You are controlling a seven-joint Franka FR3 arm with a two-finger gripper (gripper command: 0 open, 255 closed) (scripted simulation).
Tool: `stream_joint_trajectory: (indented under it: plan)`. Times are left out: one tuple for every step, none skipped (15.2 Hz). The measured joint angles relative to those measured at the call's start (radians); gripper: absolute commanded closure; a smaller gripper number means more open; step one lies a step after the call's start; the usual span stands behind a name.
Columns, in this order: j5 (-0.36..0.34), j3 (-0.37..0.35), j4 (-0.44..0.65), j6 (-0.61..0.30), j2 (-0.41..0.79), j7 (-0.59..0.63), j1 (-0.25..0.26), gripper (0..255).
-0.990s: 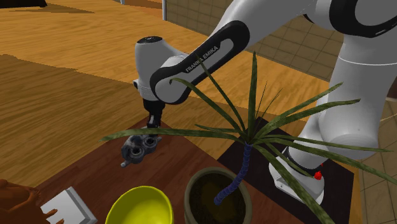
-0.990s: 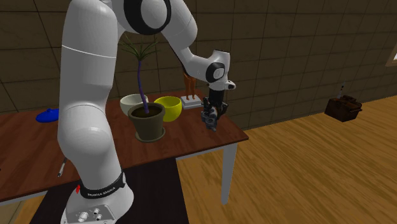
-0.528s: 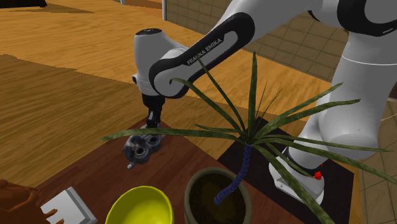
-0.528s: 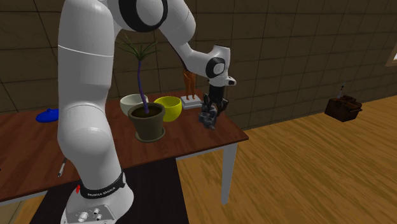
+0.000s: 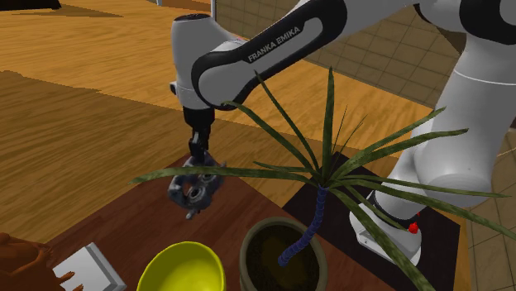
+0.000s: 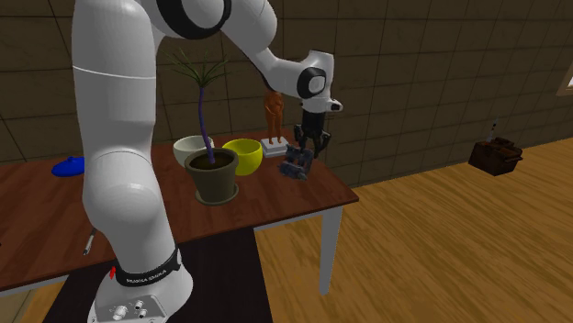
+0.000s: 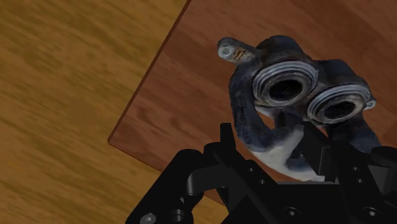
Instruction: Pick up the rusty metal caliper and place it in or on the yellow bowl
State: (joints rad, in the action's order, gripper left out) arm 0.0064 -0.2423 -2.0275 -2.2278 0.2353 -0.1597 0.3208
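Dark grey twin-bore metal caliper (image 7: pixel 286 105): looks rough-cast and dull, flecks orange with rust at the small stub, shines paler on the rings round both bores. All-black gripper (image 7: pixel 270 137): matt, whether plastic or painted metal cannot be told. Reddish-brown wooden tabletop (image 7: pixel 184 83): smooth, faintly grained, with a low sheen. Golden plank floor (image 7: pixel 63 95): wood with strong streaky grain. Round yellow bowl (image 5: pixel 182 269): smooth and glossy, catches a soft highlight. White arm shell (image 5: pixel 467 116): sleek, glossy. Olive-brown round plant pot (image 5: pixel 252 248): matt, slightly mottled.
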Motion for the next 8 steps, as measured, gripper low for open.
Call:
stream_joint_trajectory:
  plan:
    - [0.002,-0.001,0.007,0.014,-0.007,-0.001,-0.001,255]
    - [0.004,-0.001,0.011,0.025,-0.015,-0.002,-0.001,255]
    - [0.005,-0.002,0.019,0.037,-0.019,-0.002,-0.001,255]
    - [0.006,-0.003,0.026,0.050,-0.024,0.000,0.000,255]
    - [0.009,-0.003,0.028,0.063,-0.036,-0.001,-0.001,255]
    - [0.012,-0.004,0.032,0.076,-0.044,-0.003,-0.002,255]
    - [0.012,-0.004,0.043,0.089,-0.047,-0.003,-0.003,255]
    - [0.015,-0.005,0.047,0.102,-0.056,-0.003,-0.003,255]
